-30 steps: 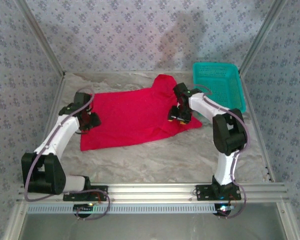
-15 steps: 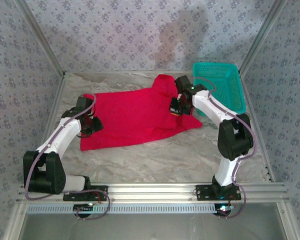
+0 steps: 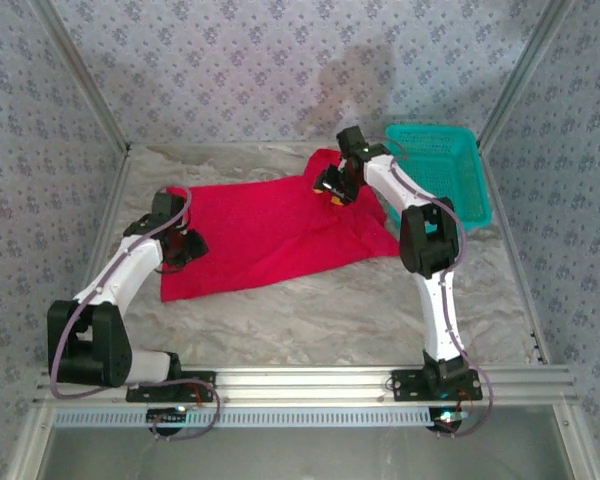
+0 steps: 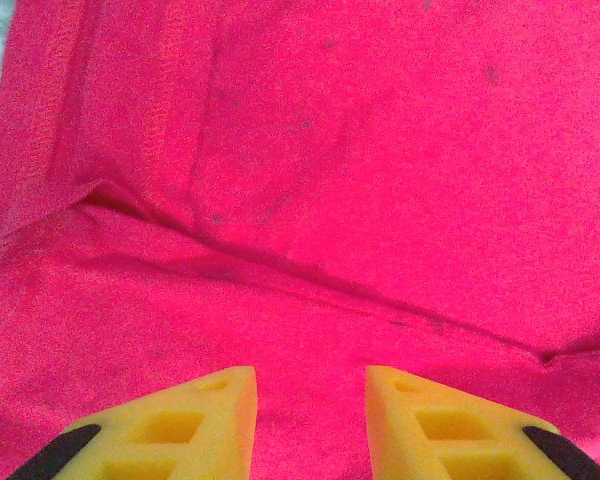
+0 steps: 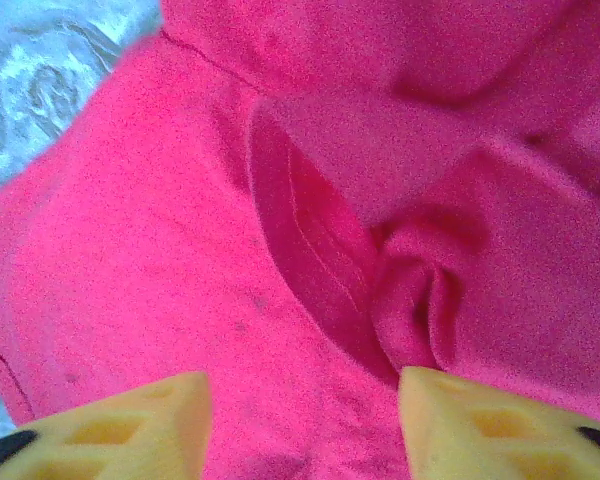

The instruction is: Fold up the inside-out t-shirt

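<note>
Right hand moved back over t-shirt, left hand at left hem

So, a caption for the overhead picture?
Left gripper and right gripper over a red t-shirt beside a teal basket.

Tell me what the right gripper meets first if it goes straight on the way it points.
Most likely the red t-shirt: the right gripper, jaws open, points at a bunched fold of the cloth straight ahead. How close the cloth lies is unclear from the wrist view.
</note>
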Available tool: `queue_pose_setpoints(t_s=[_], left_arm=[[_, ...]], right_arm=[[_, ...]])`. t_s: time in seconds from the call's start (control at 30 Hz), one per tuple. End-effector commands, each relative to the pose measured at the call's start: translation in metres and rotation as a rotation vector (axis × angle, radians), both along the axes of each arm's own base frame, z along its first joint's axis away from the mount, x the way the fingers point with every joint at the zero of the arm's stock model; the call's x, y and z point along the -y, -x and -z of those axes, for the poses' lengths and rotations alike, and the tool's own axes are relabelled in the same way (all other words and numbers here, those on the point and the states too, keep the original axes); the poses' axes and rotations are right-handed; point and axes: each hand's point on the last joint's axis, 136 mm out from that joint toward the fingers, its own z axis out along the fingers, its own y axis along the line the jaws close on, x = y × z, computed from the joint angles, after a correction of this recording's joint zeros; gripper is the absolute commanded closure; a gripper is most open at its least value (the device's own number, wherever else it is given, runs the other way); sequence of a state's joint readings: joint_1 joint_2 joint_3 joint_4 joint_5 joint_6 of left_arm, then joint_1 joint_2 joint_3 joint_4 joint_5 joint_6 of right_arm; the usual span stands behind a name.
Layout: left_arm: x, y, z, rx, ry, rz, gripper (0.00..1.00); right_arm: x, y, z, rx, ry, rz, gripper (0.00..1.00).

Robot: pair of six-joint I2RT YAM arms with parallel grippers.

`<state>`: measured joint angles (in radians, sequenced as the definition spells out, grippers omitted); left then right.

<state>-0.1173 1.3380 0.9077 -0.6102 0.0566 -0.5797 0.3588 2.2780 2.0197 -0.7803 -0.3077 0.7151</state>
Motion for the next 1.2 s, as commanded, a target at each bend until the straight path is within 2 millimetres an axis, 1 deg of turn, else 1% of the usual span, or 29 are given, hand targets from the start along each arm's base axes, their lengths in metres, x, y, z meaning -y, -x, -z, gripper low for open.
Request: queue_pose_setpoints(t_s=[0.0, 0.03, 0.1, 0.2, 0.27, 0.37, 0.43, 0.5, 0.57, 0.63, 0.7, 0.73, 0.77, 0.8, 0.83, 0.87, 0.93, 0.97, 1.0, 1.03, 1.07, 1.13, 1.17], left_arm=[[0.003, -0.002, 0.001, 0.035, 0.060, -0.023, 0.67], [0.002, -0.002, 0.005, 0.035, 0.078, -0.029, 0.67], [0.003, -0.004, 0.015, 0.026, 0.129, -0.045, 0.67], [-0.004, -0.006, 0.030, 0.004, 0.171, -0.078, 0.68], [-0.012, -0.007, 0.040, -0.018, 0.178, -0.101, 0.68], [-0.031, -0.003, 0.051, -0.050, 0.159, -0.146, 0.69], [-0.047, 0.004, 0.060, -0.075, 0.162, -0.199, 0.69], [-0.061, 0.015, 0.068, -0.099, 0.188, -0.252, 0.69], [-0.071, 0.027, 0.076, -0.117, 0.215, -0.296, 0.69], [-0.078, 0.040, 0.080, -0.126, 0.241, -0.337, 0.69], [-0.080, 0.046, 0.078, -0.114, 0.245, -0.354, 0.68], [-0.079, 0.047, 0.074, -0.105, 0.247, -0.355, 0.69], [-0.079, 0.047, 0.069, -0.093, 0.249, -0.358, 0.70], [-0.079, 0.044, 0.059, -0.066, 0.248, -0.355, 0.70], [-0.079, 0.039, 0.048, -0.035, 0.232, -0.343, 0.71], [-0.080, 0.034, 0.034, -0.002, 0.205, -0.331, 0.71], [-0.081, 0.016, -0.002, 0.088, 0.129, -0.280, 0.70], [-0.080, 0.006, -0.016, 0.122, 0.102, -0.252, 0.70], [-0.075, -0.007, -0.030, 0.158, 0.077, -0.207, 0.69], [-0.069, -0.022, -0.040, 0.182, 0.060, -0.164, 0.68], [-0.064, -0.034, -0.045, 0.188, 0.052, -0.129, 0.67], [-0.053, -0.063, -0.047, 0.167, 0.052, -0.054, 0.66], [-0.051, -0.075, -0.043, 0.144, 0.050, -0.037, 0.66]], right_arm=[[0.012, 0.030, -0.042, 0.060, 0.082, -0.039, 0.39], [0.015, 0.038, -0.039, 0.065, 0.106, -0.043, 0.39], [0.020, 0.054, -0.026, 0.059, 0.135, -0.050, 0.38], [0.026, 0.072, 0.006, 0.016, 0.142, -0.054, 0.38], [0.032, 0.083, 0.029, -0.024, 0.156, -0.051, 0.38], [0.043, 0.097, 0.052, -0.073, 0.182, -0.039, 0.38], [0.051, 0.110, 0.063, -0.102, 0.212, -0.036, 0.38], [0.059, 0.129, 0.073, -0.138, 0.240, -0.035, 0.38], [0.068, 0.155, 0.084, -0.184, 0.265, -0.035, 0.38], [0.077, 0.190, 0.093, -0.232, 0.284, -0.041, 0.37], [0.081, 0.216, 0.094, -0.253, 0.294, -0.049, 0.37], [0.083, 0.225, 0.091, -0.255, 0.301, -0.051, 0.37], [0.083, 0.230, 0.085, -0.246, 0.304, -0.059, 0.37], [0.081, 0.229, 0.074, -0.218, 0.302, -0.065, 0.37], [0.078, 0.224, 0.060, -0.186, 0.295, -0.070, 0.37], [0.074, 0.214, 0.044, -0.146, 0.284, -0.073, 0.37], [0.061, 0.183, 0.004, -0.033, 0.260, -0.087, 0.37], [0.053, 0.166, -0.015, 0.027, 0.249, -0.095, 0.37], [0.046, 0.149, -0.029, 0.077, 0.241, -0.096, 0.37], [0.041, 0.133, -0.039, 0.111, 0.241, -0.085, 0.37], [0.037, 0.119, -0.045, 0.137, 0.250, -0.092, 0.37], [0.036, 0.082, -0.052, 0.197, 0.300, -0.087, 0.38], [0.038, 0.066, -0.051, 0.209, 0.324, -0.073, 0.38]])
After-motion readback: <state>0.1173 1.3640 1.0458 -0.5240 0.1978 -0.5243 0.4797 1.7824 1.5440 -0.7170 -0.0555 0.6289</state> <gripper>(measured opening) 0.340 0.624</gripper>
